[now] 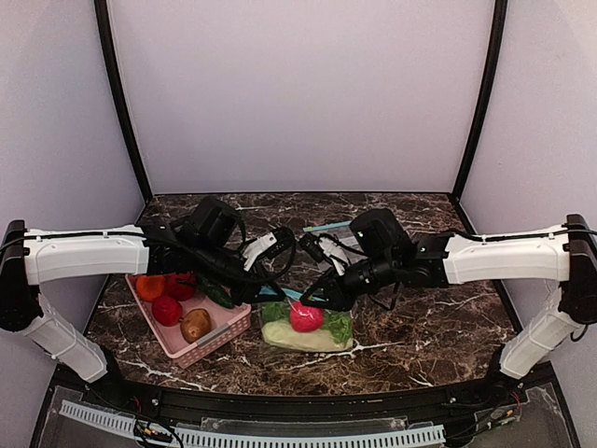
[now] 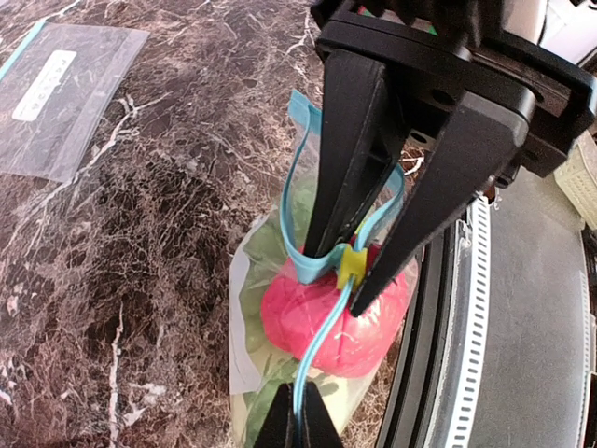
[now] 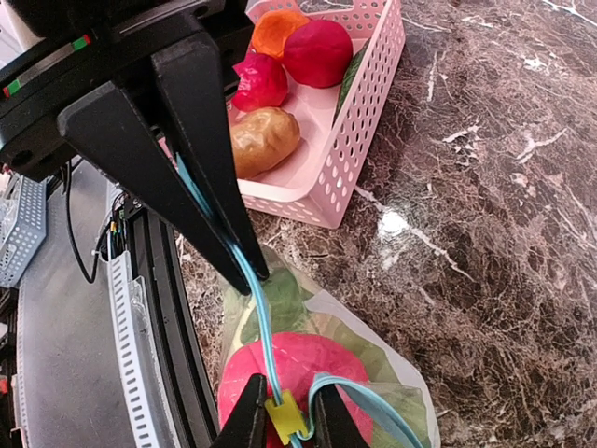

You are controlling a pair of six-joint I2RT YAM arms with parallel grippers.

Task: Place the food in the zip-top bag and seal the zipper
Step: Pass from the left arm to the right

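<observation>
Plainly the sealing is under way. The zip-top bag [image 3: 347, 322] lies on the bench [image 3: 485, 233] just beside the pink basket [image 3: 366, 103], with the food [image 1: 306, 319] inside it. The left claw [image 3: 244, 269] is clamped on the zipper [image 2: 291, 213] strip, and the right claw [image 2: 343, 275] is pinched on its yellow slider [image 3: 284, 417]. To do this well, I'd say the left should keep the strip taut while the right draws the slider straight along it, without lifting.

I count two bags, one of them a spare bag [image 2: 75, 103] lying well apart. Bagged are one pink-red round piece [image 2: 308, 327], lettuce [image 3: 280, 301] and one pale piece [image 1: 297, 341]. There are five basket pieces [image 3: 266, 140].

Both arms [image 1: 84, 254] wear white shells (black joints, looping cables).
</observation>
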